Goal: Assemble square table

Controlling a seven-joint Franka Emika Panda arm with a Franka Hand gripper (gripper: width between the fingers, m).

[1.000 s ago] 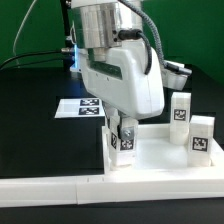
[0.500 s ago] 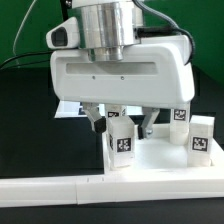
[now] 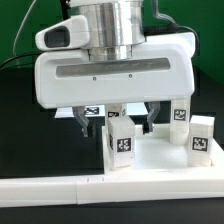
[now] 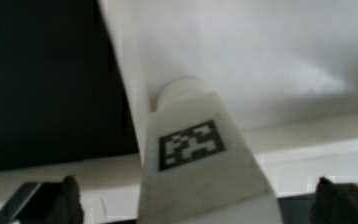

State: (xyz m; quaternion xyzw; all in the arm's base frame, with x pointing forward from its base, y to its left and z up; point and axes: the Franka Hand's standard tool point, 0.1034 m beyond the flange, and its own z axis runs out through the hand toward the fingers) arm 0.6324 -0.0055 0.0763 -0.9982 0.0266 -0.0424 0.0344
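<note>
A: 4 stubby white plastic tagged legs stand on the white square tray-like tabletop. Two-finger gripper?

B: Spread wide, straddling the nearest leg, apparently released. Next: close on it again, turn it.

Between the dark fingers stands a stubby white plastic leg bearing a black-and-white square tag. Beyond them, three more white tagged legs rise from the white square plastic tabletop, against the black table.
</note>
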